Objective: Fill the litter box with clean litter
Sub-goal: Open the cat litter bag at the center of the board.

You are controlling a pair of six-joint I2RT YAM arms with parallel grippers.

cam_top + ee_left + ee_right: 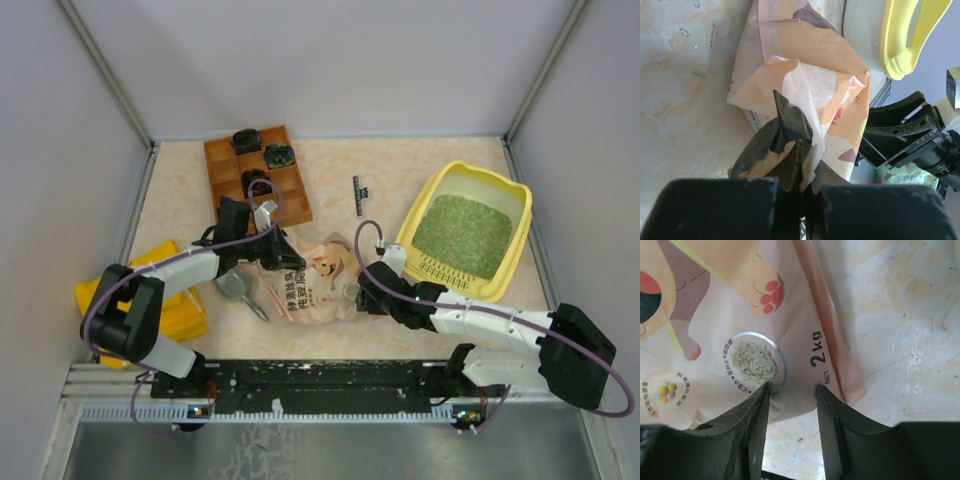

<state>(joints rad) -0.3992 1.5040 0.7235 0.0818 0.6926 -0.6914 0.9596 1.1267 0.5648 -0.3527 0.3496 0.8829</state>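
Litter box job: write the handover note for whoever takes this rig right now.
Left gripper: shut on the crumpled end of the pink pouch.
Right gripper: fingers open, straddling the pouch's opposite edge, not clamped.
Litter box: right of the pouch, beyond the right arm.
Done: a bed of green litter already lies in the box.
Left: probably close the right fingers, lift the pouch and pour more if the layer is too thin.
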